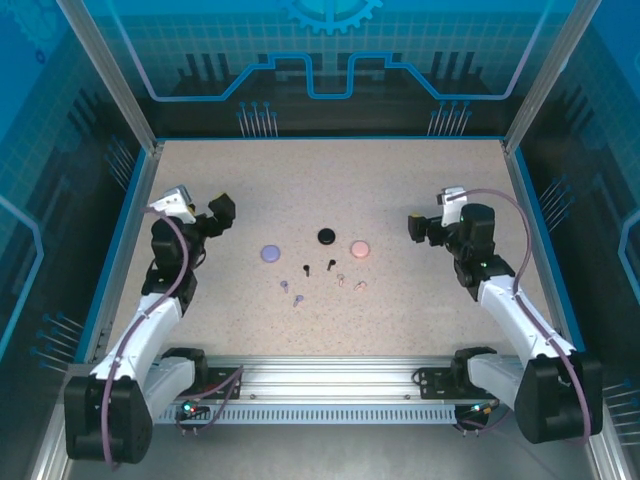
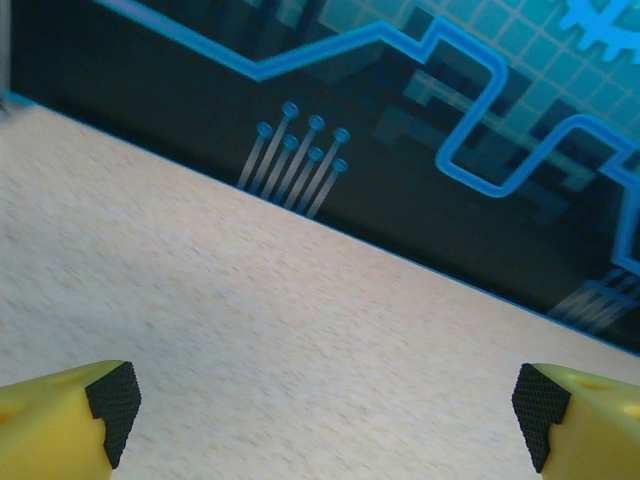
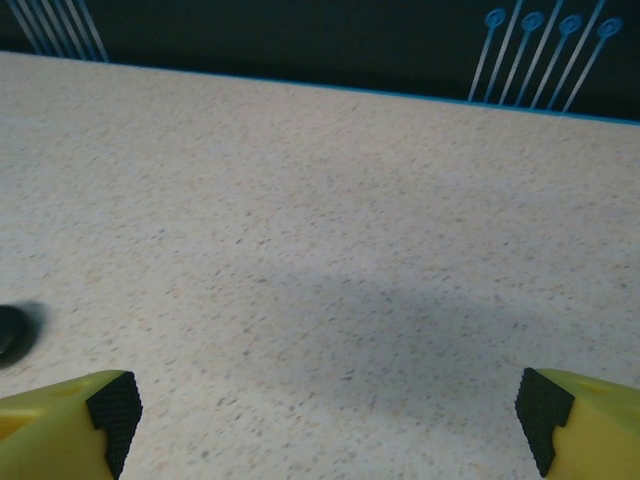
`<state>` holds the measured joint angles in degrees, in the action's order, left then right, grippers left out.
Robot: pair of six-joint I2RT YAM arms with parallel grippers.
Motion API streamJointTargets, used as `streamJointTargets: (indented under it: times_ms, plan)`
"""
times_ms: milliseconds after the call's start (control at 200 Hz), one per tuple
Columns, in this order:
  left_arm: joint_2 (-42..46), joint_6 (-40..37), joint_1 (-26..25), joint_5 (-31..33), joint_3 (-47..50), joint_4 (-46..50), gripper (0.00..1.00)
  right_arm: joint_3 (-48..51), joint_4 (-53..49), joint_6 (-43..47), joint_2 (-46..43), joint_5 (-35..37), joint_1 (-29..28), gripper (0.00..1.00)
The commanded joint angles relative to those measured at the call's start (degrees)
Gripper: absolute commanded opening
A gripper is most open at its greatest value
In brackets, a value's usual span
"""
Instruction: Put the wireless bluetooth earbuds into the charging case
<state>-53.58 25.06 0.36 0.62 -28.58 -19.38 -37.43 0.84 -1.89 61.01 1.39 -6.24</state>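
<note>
The earbuds [image 1: 307,269] lie loose at the middle of the desk [image 1: 420,320], arms flanking.
The left fingers [image 2: 115,405] and right fingers [image 3: 112,410] stand spread wide, grasping nothing; all six pieces are scattered just nearer than three round cases [image 1: 326,235].

The table [image 1: 330,180] is sandy with tiny dark specks. There is a lilac case [image 1: 269,254], a black case [image 1: 326,235] and a pink case [image 1: 360,248], and the earbuds [image 1: 331,265] come in lilac, black and pale pink.

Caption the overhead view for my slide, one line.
Open left hand and open right hand flank lilac case, black case, pink case and six loose earbuds.
</note>
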Motion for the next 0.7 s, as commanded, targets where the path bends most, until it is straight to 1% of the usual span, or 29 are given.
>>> streamJointTargets:
  times_ms: [0, 105, 160, 245, 340, 505, 595, 620, 695]
  plan:
    - [0.5, 10.8, -0.4, -10.4, -0.5, 11.3, 0.99, -5.3, -16.9, 0.2, 1.5, -1.4, -3.1, 1.00]
    - [0.4, 13.8, -0.9, -15.9, -1.1, 15.1, 0.99, -10.6, -25.0, 2.3, 5.0, -1.4, -5.7, 1.00]
    - [0.3, 15.8, -1.6, -17.9, -0.6, 15.2, 0.99, -12.6, -28.4, 3.4, 6.9, -1.3, -7.1, 1.00]
    - [0.0, 18.5, -2.9, -19.9, 0.8, 13.8, 0.99, -18.2, -33.9, 5.0, 10.5, -0.5, -9.1, 1.00]
    - [-0.5, 20.6, -4.3, -19.9, 2.6, 10.6, 0.99, -23.0, -38.9, 6.4, 14.9, 0.6, -11.2, 1.00]
    - [-2.0, 22.2, -4.8, -19.8, 3.3, 7.8, 0.99, -28.6, -41.8, 9.9, 22.7, 2.6, -15.0, 1.00]
    - [-2.7, 22.2, -4.9, -20.0, 3.0, 7.8, 0.99, -31.5, -42.1, 11.8, 27.1, 2.7, -16.9, 0.97]
    - [-2.8, 22.1, -4.9, -20.0, 3.0, 7.8, 0.99, -32.4, -42.3, 12.2, 28.5, 3.0, -17.4, 0.95]
    - [-2.6, 22.1, -5.0, -19.6, 3.2, 7.9, 0.99, -35.1, -42.6, 12.6, 32.5, 5.3, -18.9, 0.92]
